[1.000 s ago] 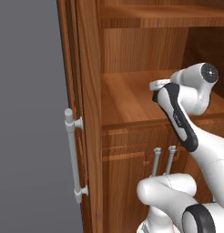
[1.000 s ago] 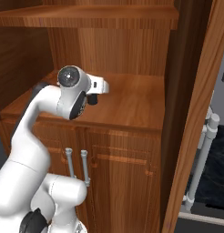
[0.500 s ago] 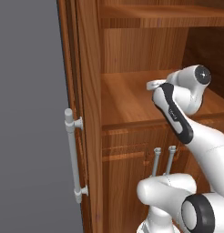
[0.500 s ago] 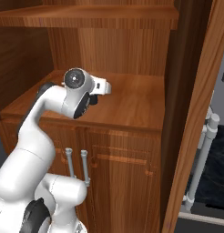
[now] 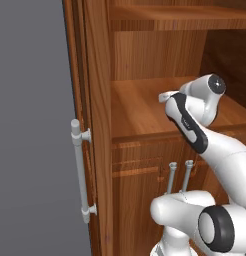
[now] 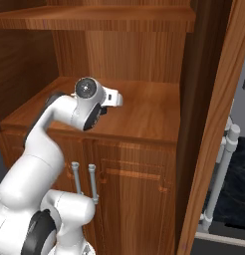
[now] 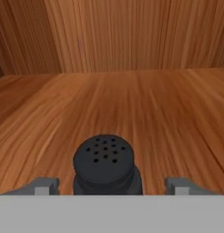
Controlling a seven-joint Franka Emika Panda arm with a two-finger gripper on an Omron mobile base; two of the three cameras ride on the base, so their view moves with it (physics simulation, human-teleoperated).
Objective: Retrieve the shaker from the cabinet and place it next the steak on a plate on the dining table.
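Cabinet (image 5: 102, 125) woodwork took up most of the left base view: a tall reddish-brown side panel ran down the frame, with a long vertical silver bar handle (image 5: 79, 170) fixed on its outer face against a flat grey wall (image 5: 30, 125). Inside, a plain wood shelf (image 5: 140, 110) lay bare in front of the white arm (image 5: 205, 135), whose wrist reached in over it from the right. Below the shelf two thin silver handles (image 5: 179, 176) stood side by side on the lower doors. The fingers could not be made out from this side.

From the right base view, the arm (image 6: 69, 114) rose from the lower left and bent over the same shelf (image 6: 144, 107), its hand pointing toward the back panel. The cabinet's open door (image 6: 214, 149) slanted down the right edge, with a silver bar handle (image 6: 221, 169) beyond it. The two small handles (image 6: 84, 182) showed on the lower doors beneath the shelf.

Through the hand view, the shaker (image 7: 106, 164), a dark round one with a pierced top, stood upright on the shelf (image 7: 132, 109), low in the frame. The gripper (image 7: 109, 185) was spread wide, one grey fingertip (image 7: 44, 185) to each side of the shaker and apart from it, neither touching. The wooden back wall (image 7: 114, 34) rose behind.
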